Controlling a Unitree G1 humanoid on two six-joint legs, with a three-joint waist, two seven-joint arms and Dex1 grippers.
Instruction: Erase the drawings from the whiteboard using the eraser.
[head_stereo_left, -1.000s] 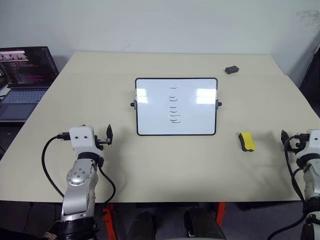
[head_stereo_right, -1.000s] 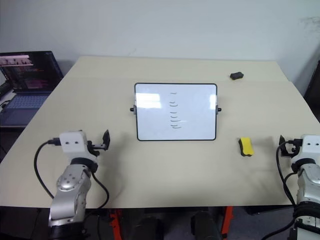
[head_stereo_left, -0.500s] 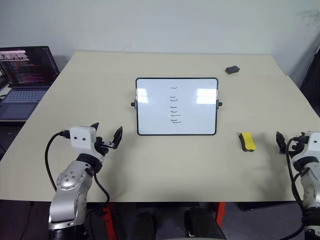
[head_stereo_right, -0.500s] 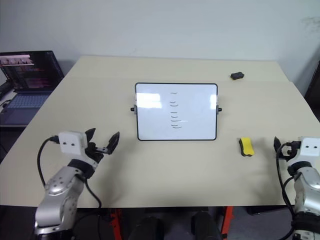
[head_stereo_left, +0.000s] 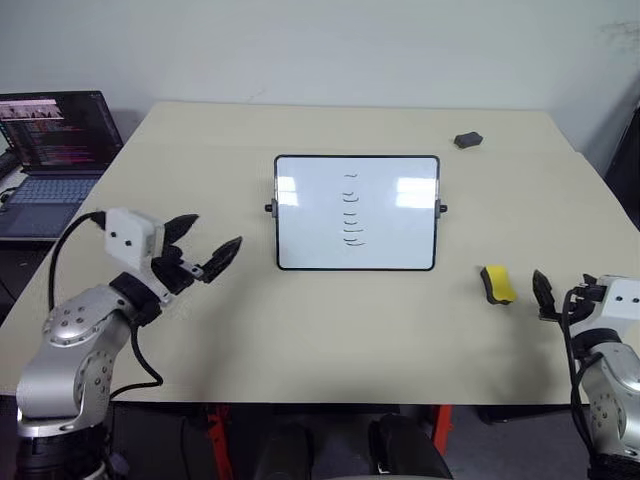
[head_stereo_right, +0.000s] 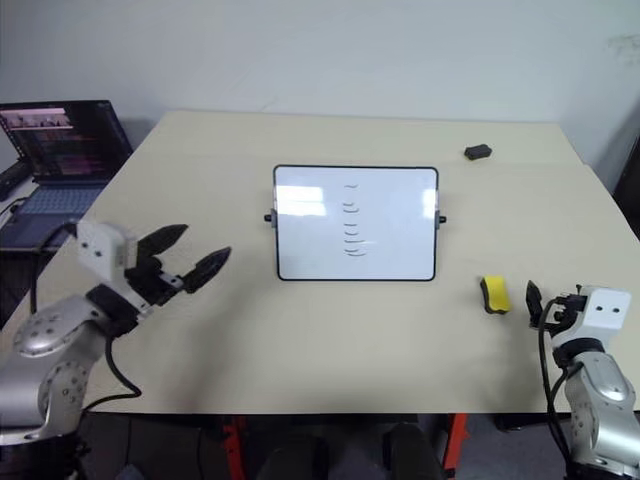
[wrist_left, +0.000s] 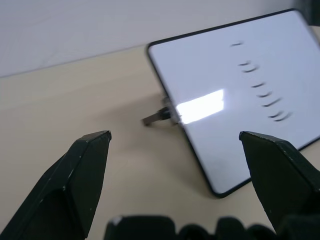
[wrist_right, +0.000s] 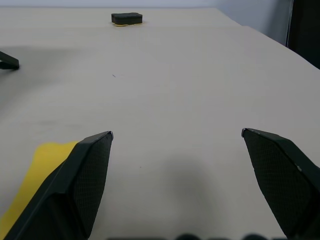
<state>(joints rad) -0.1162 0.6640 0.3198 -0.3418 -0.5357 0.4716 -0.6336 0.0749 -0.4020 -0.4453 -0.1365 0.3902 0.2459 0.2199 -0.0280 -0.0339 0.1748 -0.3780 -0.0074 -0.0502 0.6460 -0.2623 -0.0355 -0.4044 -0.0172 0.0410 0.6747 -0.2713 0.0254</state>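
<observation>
Yellow oblong eraser (head_stereo_left: 496, 284) untouched at lower right; both arms have just closed in.

Right gripper (head_stereo_right: 533, 302), fingers spread wide, has slid leftward to just beside it; left gripper (head_stereo_left: 205, 250), fingers also apart, has swung toward the black-framed white glossy whiteboard (head_stereo_left: 356, 212) on the beige counter (head_stereo_left: 320, 330), its black marker drawings (head_stereo_left: 351, 208) intact: grasp pending.

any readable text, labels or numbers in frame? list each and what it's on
None readable.
Laptop screen: lines of coloured text, too small to read.
Whiteboard: a column of short curved strokes, marks rather than letters or digits.
Eraser and small dark object: no label visible.
</observation>
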